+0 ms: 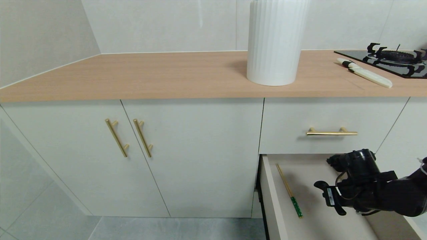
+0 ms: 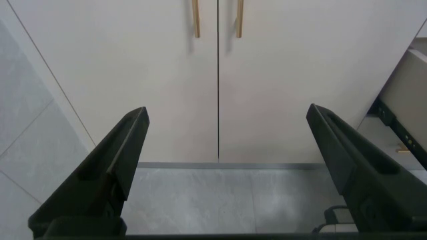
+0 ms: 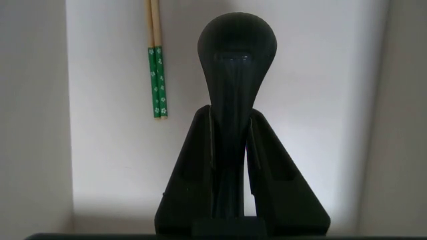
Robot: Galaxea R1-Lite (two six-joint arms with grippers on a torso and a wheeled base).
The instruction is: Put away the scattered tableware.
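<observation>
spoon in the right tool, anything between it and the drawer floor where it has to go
Nothing visible does. The spoon, clamped in the right tool, hangs over the open drawer with bare floor beneath it. The chopsticks lie off to one side, apart from the spoon.

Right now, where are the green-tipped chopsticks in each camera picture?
Head view: chopsticks lie lengthwise in the open drawer, by its left wall.
Right wrist view: chopsticks on the drawer floor, beside the black spoon.
Left wrist view: faces the cabinet doors; drawer side at the edge.
Shared landmark: the drawer.
</observation>
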